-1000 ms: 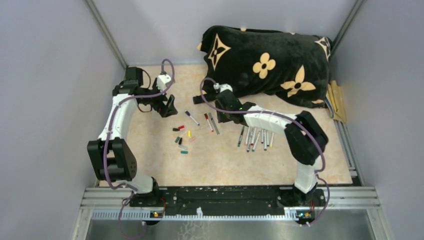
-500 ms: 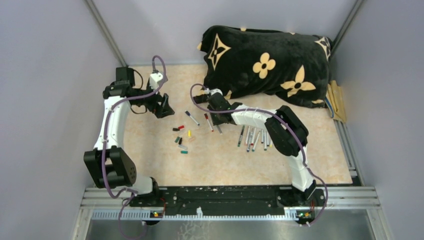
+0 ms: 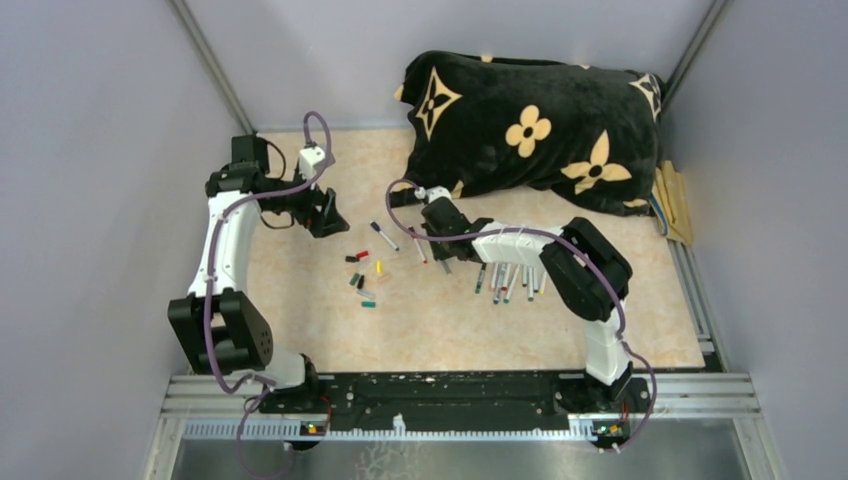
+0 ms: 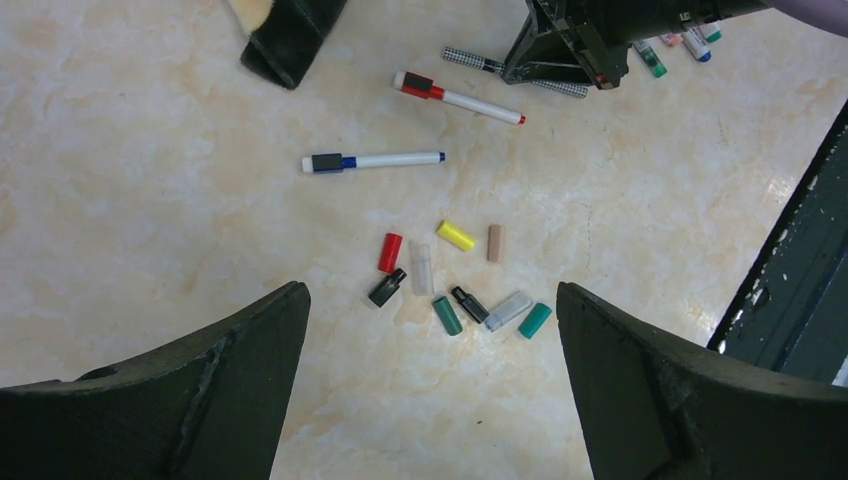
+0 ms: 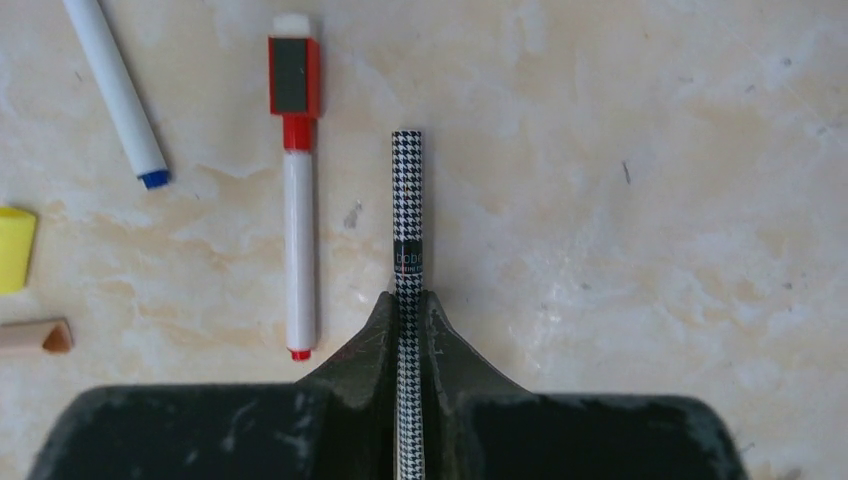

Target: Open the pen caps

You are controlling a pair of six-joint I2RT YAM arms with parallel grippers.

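Two arms rise from a metal rail (image 3: 460,383) at 6 o'clock in the top view. Beyond it spreads a beige, marbled tabletop (image 3: 450,330).

Nearest on it lie the loose pen caps (image 4: 455,285), at 9 o'clock of the table's middle. The left wrist view shows nine in a tight scatter: one red, one yellow, one beige, one green, one teal, two black and two pale or clear. From above they are only specks.

At 3 o'clock of the caps a bunch of pens (image 3: 510,280) lies side by side, partly under the right forearm. They are too crowded for a sure count, perhaps seven.

Farther back, three pens lie singly: a blue pen (image 4: 373,160), a red pen (image 4: 457,97), and a houndstooth pen (image 5: 407,200) at 3 o'clock of the red one.

The right gripper (image 5: 408,300) pinches the houndstooth barrel between fingers pressed close on it. Only the wrist views show this grip, because the wrist hides it from above. I cannot tell whether that pen's cap is on.

The left gripper (image 3: 328,213) hovers at 11 o'clock of the caps. Its fingers (image 4: 200,400) are spread wide around nothing.

Farthest, at 12 to 1 o'clock, a black pillow (image 3: 530,120) with tan flowers lies against the grey walls (image 3: 100,150).
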